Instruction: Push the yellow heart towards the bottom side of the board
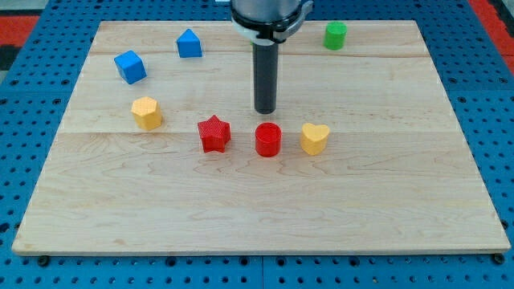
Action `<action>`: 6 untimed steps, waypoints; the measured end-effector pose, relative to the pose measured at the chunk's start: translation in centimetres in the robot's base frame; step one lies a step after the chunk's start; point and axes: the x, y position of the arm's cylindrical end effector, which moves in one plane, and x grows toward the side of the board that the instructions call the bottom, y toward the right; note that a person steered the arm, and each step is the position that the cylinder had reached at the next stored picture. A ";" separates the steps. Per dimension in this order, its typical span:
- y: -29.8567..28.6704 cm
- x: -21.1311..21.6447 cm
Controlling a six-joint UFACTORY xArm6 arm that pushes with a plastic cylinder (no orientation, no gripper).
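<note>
Yellow heart (pixel 315 138) sat just right of board centre, flat on the wooden board (pixel 257 209), last in a rough row w/ two red blocks. Red cylinder (pixel 268 139) was just beside it on the view's left, small gap between, not touching. Red star (pixel 214 133) further left along the same row, apart from the cylinder.

My tip (pixel 266 111) was down near the board surface, just above the red cylinder toward the view's top, close but w/ a visible gap. Heart lay to the tip's lower right, near, no contact. No jaws on this rig, only the straight dark rod; it had hold of nothing.

Other blocks, all well apart from the tip:
- yellow hexagon-ish block (pixel 147 112), left side, mid-height.
- blue cube (pixel 130 67), upper left, tilted relative to board edges.
- blue block w/ peaked top (pixel 189 43), near top edge, right of the cube.
- green block (pixel 336 35), top edge, right of the rod; looked cylindrical, couldn't tell for sure.

Board rested on a blue pegboard table (pixel 32 120).
</note>
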 end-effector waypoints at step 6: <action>13.3 11.7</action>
